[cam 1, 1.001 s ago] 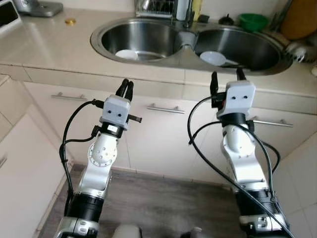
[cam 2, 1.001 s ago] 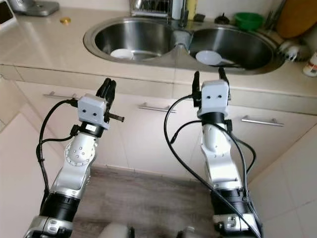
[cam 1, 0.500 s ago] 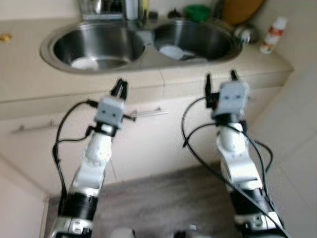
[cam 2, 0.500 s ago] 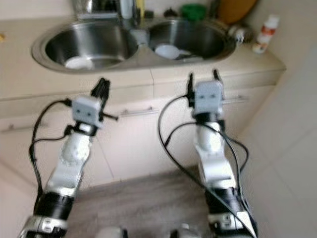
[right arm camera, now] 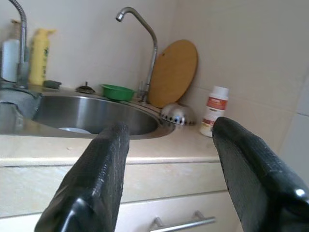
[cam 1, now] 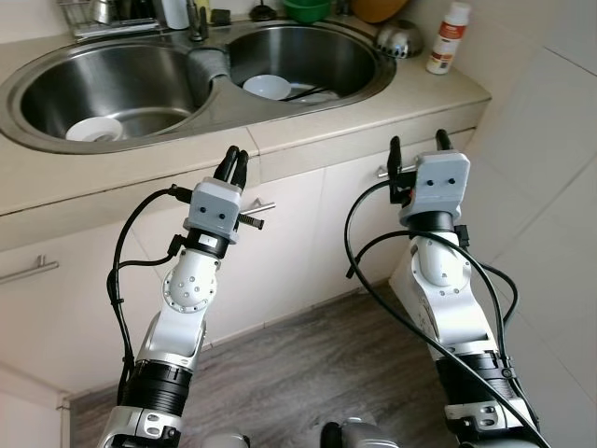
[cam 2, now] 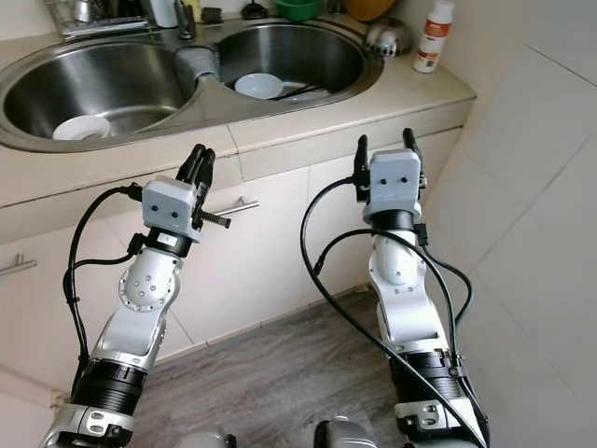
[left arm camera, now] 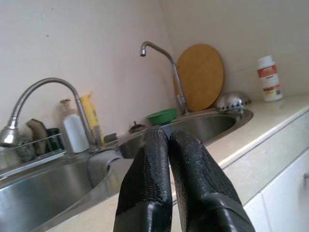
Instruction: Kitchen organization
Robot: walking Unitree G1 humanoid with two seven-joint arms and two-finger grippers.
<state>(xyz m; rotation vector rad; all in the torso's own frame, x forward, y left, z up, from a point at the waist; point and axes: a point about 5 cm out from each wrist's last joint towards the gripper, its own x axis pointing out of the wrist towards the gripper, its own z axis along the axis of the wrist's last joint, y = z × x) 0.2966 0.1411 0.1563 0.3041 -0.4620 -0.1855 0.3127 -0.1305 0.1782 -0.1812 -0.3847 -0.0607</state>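
A double steel sink (cam 1: 216, 67) is set in the beige counter ahead. One white bowl (cam 1: 93, 129) lies in its left basin and another white bowl (cam 1: 268, 87) in the right basin, beside dark utensils. My left gripper (cam 1: 234, 161) is shut and empty, held in the air just above counter height at the front edge in front of the sink's divider. My right gripper (cam 1: 416, 149) is open and empty, raised near the counter's right end. The left wrist view has the closed fingers (left arm camera: 154, 159) pointing at the sink; the right wrist view has the spread fingers (right arm camera: 106, 159) facing the right basin.
Behind the sink stand a green bowl (cam 1: 308, 9), a round wooden board (left arm camera: 200, 77), a metal strainer (cam 1: 399, 37) and a white bottle (cam 1: 452, 37). Cabinet doors with bar handles (cam 1: 256, 207) lie below. A tiled wall (cam 1: 550, 187) closes the right side; wood floor (cam 1: 308, 373) is underfoot.
The whole view has swung to the right: the sink now sits upper left and the counter's right end and tiled wall have come into sight. Both arms keep the same pose.
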